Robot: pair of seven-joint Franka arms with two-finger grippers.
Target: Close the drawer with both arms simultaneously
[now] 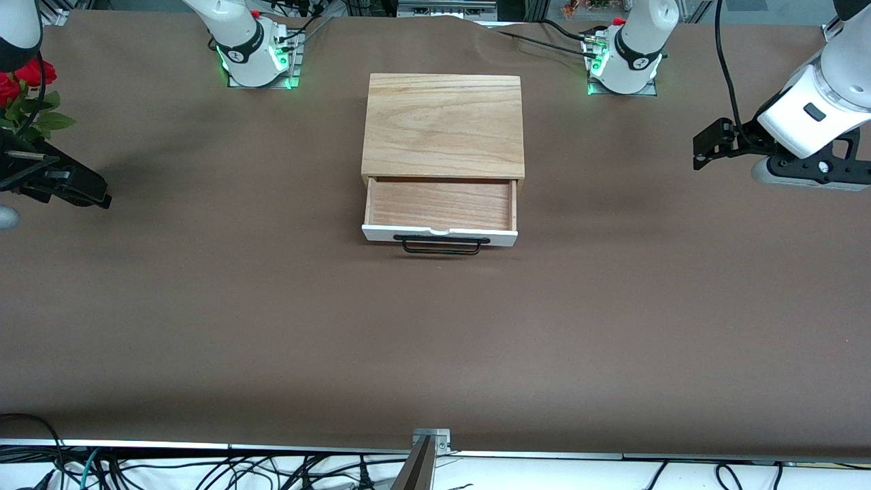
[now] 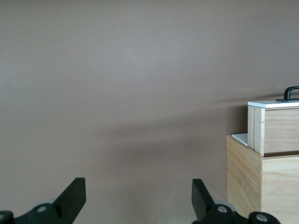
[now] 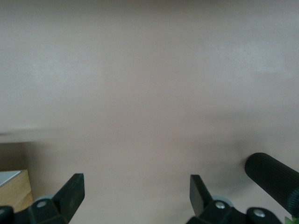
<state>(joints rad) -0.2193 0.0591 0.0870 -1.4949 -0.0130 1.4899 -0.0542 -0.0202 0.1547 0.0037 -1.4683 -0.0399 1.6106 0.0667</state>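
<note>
The oak-coloured box (image 1: 444, 122) stands mid-table. Its drawer (image 1: 440, 204) is pulled out toward the front camera and is empty, with a white front panel (image 1: 381, 234) and a black bar handle (image 1: 441, 248). My left gripper (image 1: 708, 144) hangs open and empty over the left arm's end of the table, well apart from the box. In the left wrist view (image 2: 138, 198) it shows the box (image 2: 261, 186), the drawer (image 2: 278, 126) and the handle (image 2: 290, 92) off to one side. My right gripper (image 1: 88, 189) hangs open and empty over the right arm's end; it also shows in the right wrist view (image 3: 137, 193).
Red roses with green leaves (image 1: 27, 85) sit at the right arm's end of the table, above the right gripper. A black ribbed cylinder (image 3: 273, 177) shows at the edge of the right wrist view. Brown cloth (image 1: 435, 340) covers the table. A metal bracket (image 1: 431, 435) sits at the front edge.
</note>
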